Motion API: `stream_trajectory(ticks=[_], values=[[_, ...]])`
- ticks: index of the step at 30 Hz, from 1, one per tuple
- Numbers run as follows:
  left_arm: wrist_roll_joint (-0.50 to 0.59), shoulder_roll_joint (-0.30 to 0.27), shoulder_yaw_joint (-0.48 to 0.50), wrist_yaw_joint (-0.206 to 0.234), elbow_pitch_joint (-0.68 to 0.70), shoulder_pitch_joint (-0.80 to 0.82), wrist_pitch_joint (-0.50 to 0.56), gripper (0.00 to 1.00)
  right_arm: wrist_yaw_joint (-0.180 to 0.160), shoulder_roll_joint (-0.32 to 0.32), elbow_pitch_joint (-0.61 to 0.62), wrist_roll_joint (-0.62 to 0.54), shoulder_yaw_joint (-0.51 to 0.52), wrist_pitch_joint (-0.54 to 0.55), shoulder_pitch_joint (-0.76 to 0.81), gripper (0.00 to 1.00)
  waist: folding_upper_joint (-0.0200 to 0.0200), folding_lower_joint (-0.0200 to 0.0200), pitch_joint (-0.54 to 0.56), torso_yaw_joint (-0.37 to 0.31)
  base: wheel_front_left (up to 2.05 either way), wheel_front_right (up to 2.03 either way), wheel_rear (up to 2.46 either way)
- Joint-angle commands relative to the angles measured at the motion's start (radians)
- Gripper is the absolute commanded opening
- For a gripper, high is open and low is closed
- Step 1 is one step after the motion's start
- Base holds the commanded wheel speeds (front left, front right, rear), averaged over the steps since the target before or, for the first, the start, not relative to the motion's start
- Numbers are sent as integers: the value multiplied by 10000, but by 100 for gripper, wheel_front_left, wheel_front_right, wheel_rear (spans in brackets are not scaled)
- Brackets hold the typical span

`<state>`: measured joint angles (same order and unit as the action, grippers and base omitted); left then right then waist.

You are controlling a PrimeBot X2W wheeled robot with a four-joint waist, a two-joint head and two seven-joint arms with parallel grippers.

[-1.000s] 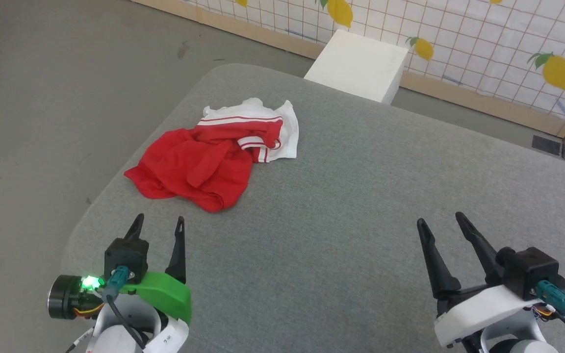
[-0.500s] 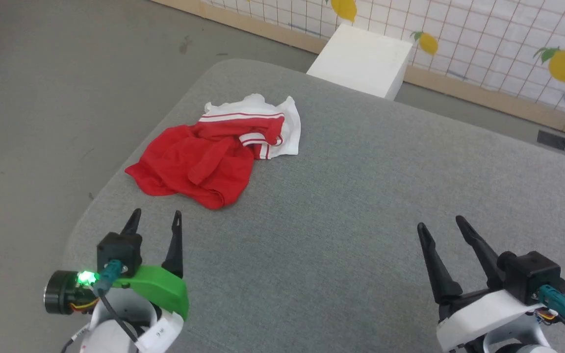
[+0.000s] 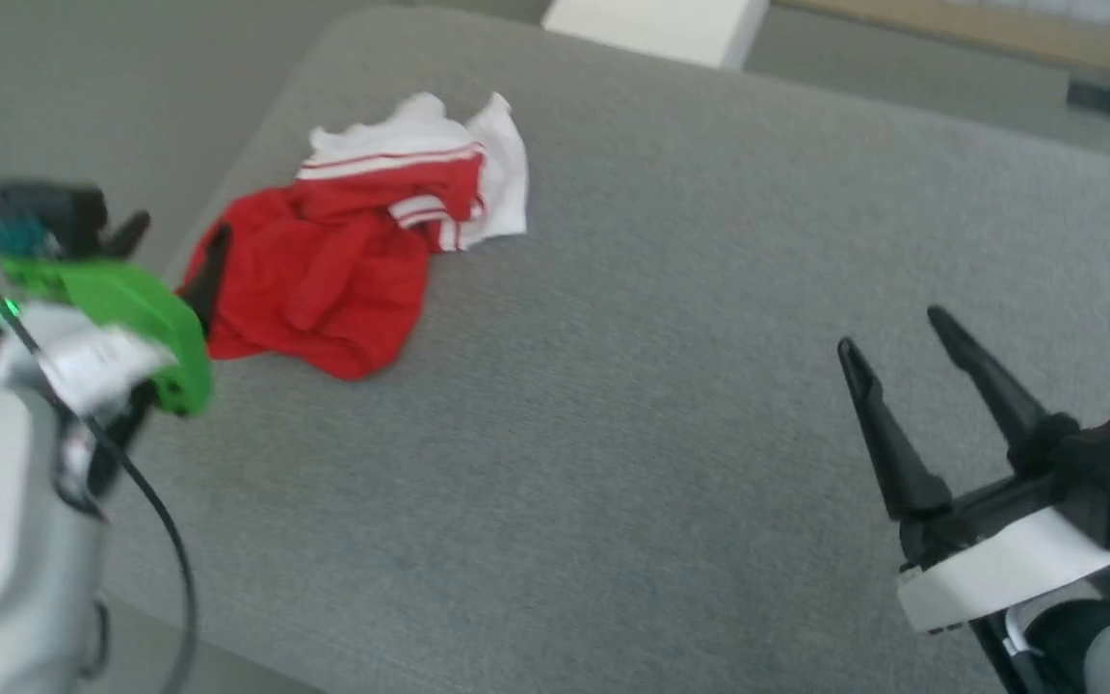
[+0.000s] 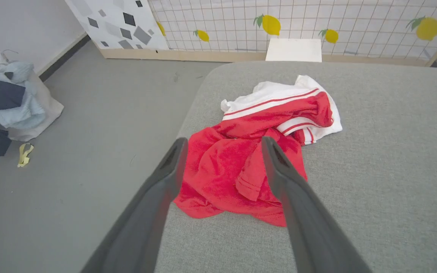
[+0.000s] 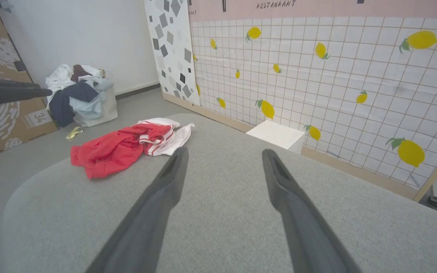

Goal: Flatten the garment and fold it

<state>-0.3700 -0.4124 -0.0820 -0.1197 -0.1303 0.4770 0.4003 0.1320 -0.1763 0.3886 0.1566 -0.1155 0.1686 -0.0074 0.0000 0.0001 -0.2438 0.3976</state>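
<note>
"RESTAURANT" on pink wall band (image 5: 336, 7)

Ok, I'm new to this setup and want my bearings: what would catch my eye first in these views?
The crumpled red and white garment stands out, lying near the far left corner of the grey padded table. The left gripper hovers open just short of it, and the right gripper is open over bare table. Beyond the table stands a lemon-patterned wall.

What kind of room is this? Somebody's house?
Probably a robot practice room, not a house: a lemon-print panel stands in for a wall, a heap of clothes sits on the floor, and one red garment lies on a padded grey table.
</note>
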Motion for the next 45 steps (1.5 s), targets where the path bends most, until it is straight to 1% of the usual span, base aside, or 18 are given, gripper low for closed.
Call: stream_trajectory(ticks=[1, 3, 7, 8, 11, 13, 15, 17, 20, 24, 30, 31, 32, 38, 45], values=[[-365, -269, -134, -68, -202, 544, 298, 100, -13, -54, 207, -52, -3, 74, -255, 100, 0, -1, -1179, -947, 0, 0, 0], [-921, -759, -388, -96, -540, 1302, 651, 100, -13, -110, 527, -39, -8, 207, -438, 100, 0, -1, -1534, -1200, 0, 0, 0], [-1936, -1696, -1330, -105, -1308, 2424, 870, 100, -13, -183, 895, -11, 29, 339, -728, 100, 0, -1, -2019, -1652, 0, 0, 0], [-2165, -1842, -1557, -105, -1567, 2626, 883, 100, -13, -174, 940, -10, 52, 348, -758, 100, 0, -1, -2092, -1758, 0, 0, 0], [-2526, -2023, -2249, -107, -2226, 2966, 823, 100, -13, -161, 953, -17, 162, 333, -737, 100, 0, -1, -2238, -1953, 0, 0, 0], [-2629, -1999, -2587, -107, -2752, 3095, 704, 100, -13, -157, 963, -16, 203, 297, -672, 100, 0, -1, -2305, -2006, 0, 0, 0], [-2679, -1855, -2787, -107, -3308, 3227, 546, 100, -13, -177, 1008, -29, 173, 287, -590, 100, 0, -1, -2378, -2059, 0, 0, 0], [-2817, -1616, -2834, -107, -3873, 3351, 422, 100, -13, -208, 1058, -34, 138, 291, -523, 100, 0, -1, -2437, -2100, 0, 0, 0], [-2718, -1431, -2856, -46, -4548, 3603, 72, 100, -13, -245, 1188, -42, 134, 310, -460, 100, 0, -1, -2565, -2139, 0, 0, 0], [-2489, -1254, -2816, 230, -5363, 3990, -599, 100, -13, -277, 1426, -78, 165, 400, -369, 100, 0, -1, -2750, -2145, 0, 0, 0], [-2497, -918, -3091, 126, -6322, 4222, -691, 100, -13, -353, 1632, -121, 262, 495, -232, 100, 0, -1, -2888, -2072, 0, 0, 0], [-2551, -868, -3118, 95, -6441, 4248, -692, 44, -13, -365, 1642, -120, 285, 507, -228, 100, 0, -1, -2891, -2053, 0, 0, 0], [-2576, -841, -3146, 72, -6510, 4271, -723, 0, -13, -373, 1643, -117, 303, 516, -228, 100, 0, -1, -2885, -2037, 0, 0, 0], [-2610, -829, -3295, -20, -6894, 4449, -1178, 0, -13, -397, 1574, -101, 408, 575, -231, 100, 0, -1, -2665, -1886, 0, 0, 0], [-2541, -927, -3219, -52, -7061, 4707, -2523, 0, -13, -314, 1255, 7, 357, 523, -240, 100, 0, -1, -1899, -1781, 0, 0, 0]])
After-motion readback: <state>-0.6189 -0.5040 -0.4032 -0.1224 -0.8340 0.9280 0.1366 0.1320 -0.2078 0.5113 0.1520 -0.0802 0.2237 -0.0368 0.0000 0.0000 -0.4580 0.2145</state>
